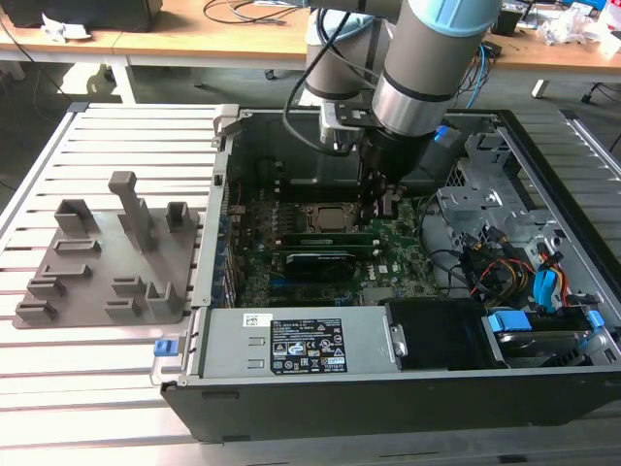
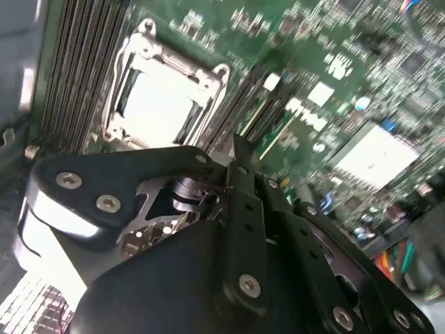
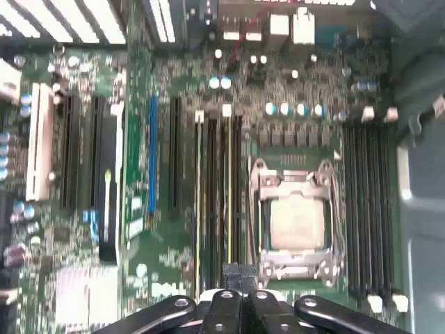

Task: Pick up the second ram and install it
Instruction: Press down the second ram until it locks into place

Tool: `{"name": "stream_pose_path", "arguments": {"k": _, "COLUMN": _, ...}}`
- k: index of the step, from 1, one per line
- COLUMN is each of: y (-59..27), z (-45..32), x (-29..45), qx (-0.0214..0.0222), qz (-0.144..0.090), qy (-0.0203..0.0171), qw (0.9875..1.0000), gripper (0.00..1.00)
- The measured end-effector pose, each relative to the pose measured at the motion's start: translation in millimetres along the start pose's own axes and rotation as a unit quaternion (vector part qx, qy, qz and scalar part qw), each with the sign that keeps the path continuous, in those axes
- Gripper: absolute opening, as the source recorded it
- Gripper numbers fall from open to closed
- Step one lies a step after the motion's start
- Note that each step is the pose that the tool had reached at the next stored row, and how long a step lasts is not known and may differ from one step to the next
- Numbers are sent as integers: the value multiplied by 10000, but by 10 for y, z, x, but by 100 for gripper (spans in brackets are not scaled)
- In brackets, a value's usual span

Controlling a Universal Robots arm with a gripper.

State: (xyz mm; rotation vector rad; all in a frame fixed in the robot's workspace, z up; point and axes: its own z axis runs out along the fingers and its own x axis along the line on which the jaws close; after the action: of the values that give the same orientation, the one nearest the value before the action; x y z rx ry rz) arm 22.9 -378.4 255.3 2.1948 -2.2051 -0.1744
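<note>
The second ram (image 1: 325, 236) is a long green stick standing on edge in a slot of the motherboard (image 1: 388, 262), just beside the CPU socket (image 1: 326, 217). In the first wrist view it appears edge-on as a thin yellowish line (image 3: 229, 195) next to the socket (image 3: 295, 223). My gripper (image 1: 374, 216) hangs low inside the open computer case, over the stick's end toward the exterior view's right. Its fingers (image 3: 233, 278) are pressed together with nothing seen between them. Whether they touch the stick I cannot tell. The second wrist view shows the fingertips (image 2: 240, 160) beside a green edge (image 2: 277, 133).
Another stick (image 3: 198, 202) stands in a slot nearby. A grey fixture tray (image 1: 97, 282) lies outside the case on the exterior view's left. Case walls, a drive cage (image 1: 485, 184), bundled cables (image 1: 514, 262) and the power supply (image 1: 301, 345) close in around the arm.
</note>
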Motion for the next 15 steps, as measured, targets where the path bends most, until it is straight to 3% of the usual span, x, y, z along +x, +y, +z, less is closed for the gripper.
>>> {"name": "stream_pose_path", "arguments": {"k": 2, "y": -55, "z": 53, "x": 8, "qx": -12, "qz": 1, "qy": 1, "qw": 10000, "gripper": 11}}
{"name": "stream_pose_path", "arguments": {"k": 9, "y": -86, "z": 229, "x": 18, "qx": -23, "qz": 1, "qy": 1, "qw": 10000, "gripper": 11}}
{"name": "stream_pose_path", "arguments": {"k": 13, "y": -89, "z": 263, "x": 20, "qx": -24, "qz": 1, "qy": -3, "qw": 10000, "gripper": 11}}
{"name": "stream_pose_path", "arguments": {"k": 14, "y": -24, "z": 206, "x": 16, "qx": -9, "qz": 1, "qy": -2, "qw": 10000, "gripper": 11}}
{"name": "stream_pose_path", "arguments": {"k": 15, "y": 118, "z": 218, "x": 18, "qx": 8, "qz": -1, "qy": 0, "qw": 10000, "gripper": 11}}
